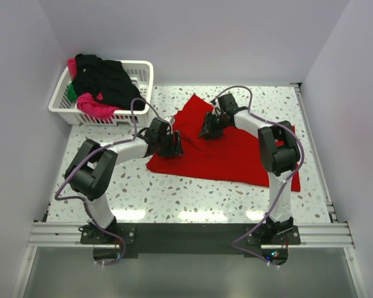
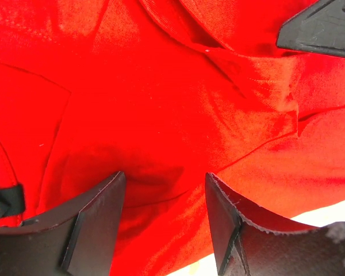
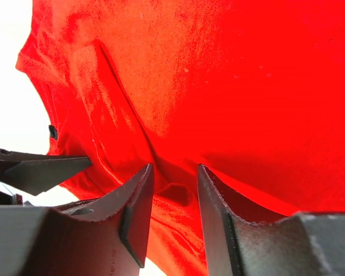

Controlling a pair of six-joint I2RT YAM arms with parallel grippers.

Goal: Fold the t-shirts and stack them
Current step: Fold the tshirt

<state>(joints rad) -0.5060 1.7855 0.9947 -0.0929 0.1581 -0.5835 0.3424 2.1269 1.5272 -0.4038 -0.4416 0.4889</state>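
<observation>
The bright red t-shirt [image 1: 236,152] lies partly spread and rumpled on the speckled table, from the middle to the right. My left gripper [image 1: 171,146] is open at the shirt's left edge, its jaws over red cloth [image 2: 161,103] in the left wrist view [image 2: 164,177]. My right gripper [image 1: 209,128] is open on the shirt's upper part, its jaws [image 3: 175,168] straddling a raised fold of red cloth [image 3: 230,86]. Black [image 1: 105,77], magenta-pink [image 1: 93,105] and green [image 1: 71,93] t-shirts lie heaped in the basket.
The white lattice basket [image 1: 146,68] stands at the table's far left corner. White walls close in the table on the left, back and right. Bare speckled table [image 1: 174,198] shows in front of the shirt. The two grippers are close together; each shows in the other's wrist view.
</observation>
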